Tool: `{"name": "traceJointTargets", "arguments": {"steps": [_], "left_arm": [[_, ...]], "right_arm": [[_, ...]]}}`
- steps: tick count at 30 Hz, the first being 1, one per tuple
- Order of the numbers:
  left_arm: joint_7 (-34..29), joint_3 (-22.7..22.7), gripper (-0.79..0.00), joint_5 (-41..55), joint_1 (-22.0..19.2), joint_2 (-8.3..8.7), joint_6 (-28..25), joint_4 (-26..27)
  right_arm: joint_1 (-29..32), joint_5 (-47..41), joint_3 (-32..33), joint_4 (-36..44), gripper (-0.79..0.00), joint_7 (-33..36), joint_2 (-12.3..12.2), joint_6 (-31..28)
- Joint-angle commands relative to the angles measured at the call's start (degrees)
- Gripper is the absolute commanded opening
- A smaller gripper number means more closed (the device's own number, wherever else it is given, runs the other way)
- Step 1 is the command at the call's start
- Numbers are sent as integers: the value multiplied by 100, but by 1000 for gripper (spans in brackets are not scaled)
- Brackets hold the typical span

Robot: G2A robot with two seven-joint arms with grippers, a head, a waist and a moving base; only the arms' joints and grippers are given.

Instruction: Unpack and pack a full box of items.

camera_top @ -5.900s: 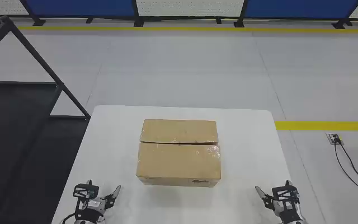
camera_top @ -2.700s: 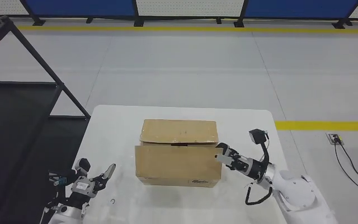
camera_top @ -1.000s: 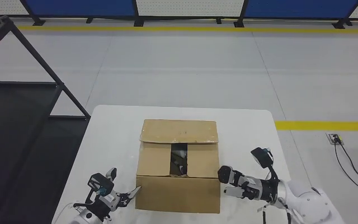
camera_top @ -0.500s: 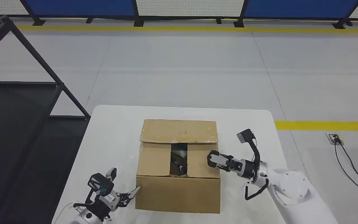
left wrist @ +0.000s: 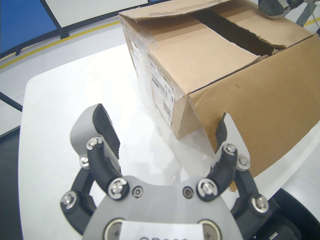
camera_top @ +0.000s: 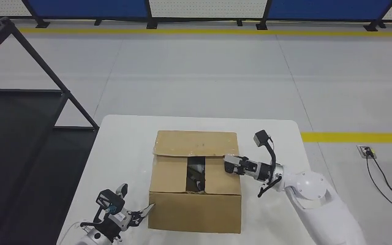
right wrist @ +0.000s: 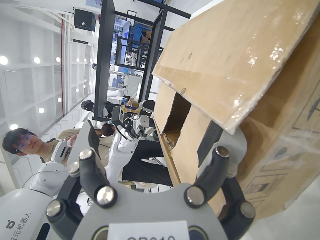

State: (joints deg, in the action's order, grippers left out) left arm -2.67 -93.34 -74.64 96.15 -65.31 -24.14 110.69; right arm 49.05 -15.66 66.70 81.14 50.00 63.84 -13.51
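Observation:
A brown cardboard box [camera_top: 196, 199] stands mid-table. Its near top flap hangs down the front, and its far flap [camera_top: 196, 143] is slightly raised. Two inner flaps leave a dark gap [camera_top: 197, 173] where the contents are too dim to make out. My right gripper [camera_top: 228, 164] is open at the box's right top edge. In its wrist view [right wrist: 150, 136], one finger [right wrist: 208, 138] sits under the far flap's corner [right wrist: 232, 123]. My left gripper [camera_top: 137, 202] is open by the box's front left corner [left wrist: 182, 116]. One fingertip [left wrist: 221, 132] lies against the hanging flap.
The white table [camera_top: 122, 141] has bare room left, right and behind the box. Its front edge runs close under both arms. A black metal frame [camera_top: 37, 79] stands off the table's left side, over a dark floor mat.
My right gripper has moved along the box's right side, away from the front edge to the far flap's corner. The left gripper and the box have not moved in the last second.

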Motion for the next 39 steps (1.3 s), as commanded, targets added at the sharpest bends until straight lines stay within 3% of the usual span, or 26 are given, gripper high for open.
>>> {"name": "traceJointTargets", "arguments": {"steps": [1,12,25,30,39], "left_arm": [[0,0,0,0,0,0,0,0],[0,0,0,0,0,0,0,0],[0,0,0,0,0,0,0,0],[0,0,0,0,0,0,0,0],[0,0,0,0,0,0,0,0]], "right_arm": [[-53,53,-26,-18,0,-103,14,-39],[-318,153,-162,-38,0,-1393,164,-344],[-345,74,-174,-41,0,-1409,181,-434],[-499,-88,-359,-33,0,-2076,298,-148],[-1470,334,-1093,-1038,0,-3313,659,642]]}}
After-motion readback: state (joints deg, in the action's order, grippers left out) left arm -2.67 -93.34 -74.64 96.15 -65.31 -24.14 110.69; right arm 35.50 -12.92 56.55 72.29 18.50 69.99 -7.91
